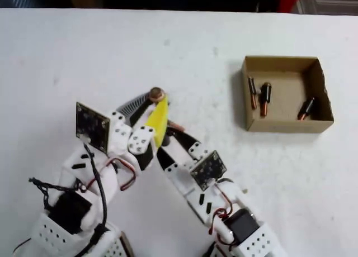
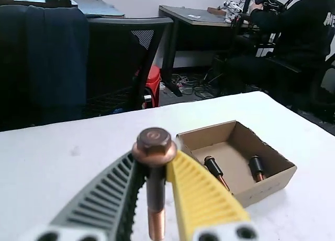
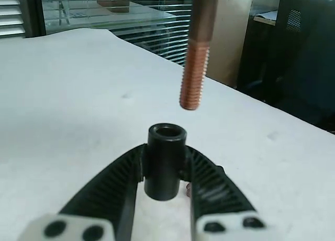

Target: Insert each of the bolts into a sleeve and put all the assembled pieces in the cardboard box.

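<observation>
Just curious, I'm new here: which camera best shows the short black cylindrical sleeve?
The right wrist view: the short black cylindrical sleeve stands upright in the right gripper, bore open under the copper bolt. From the high view the arms largely hide it; the left wrist view faces the bolt's head.

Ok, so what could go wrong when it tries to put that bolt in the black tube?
The bolt hangs above the sleeve, but its tip looks a bit off from the hole, so it might hit the rim. The right tool grips the sleeve only at its tips; a push could tilt it or knock it loose.
</observation>
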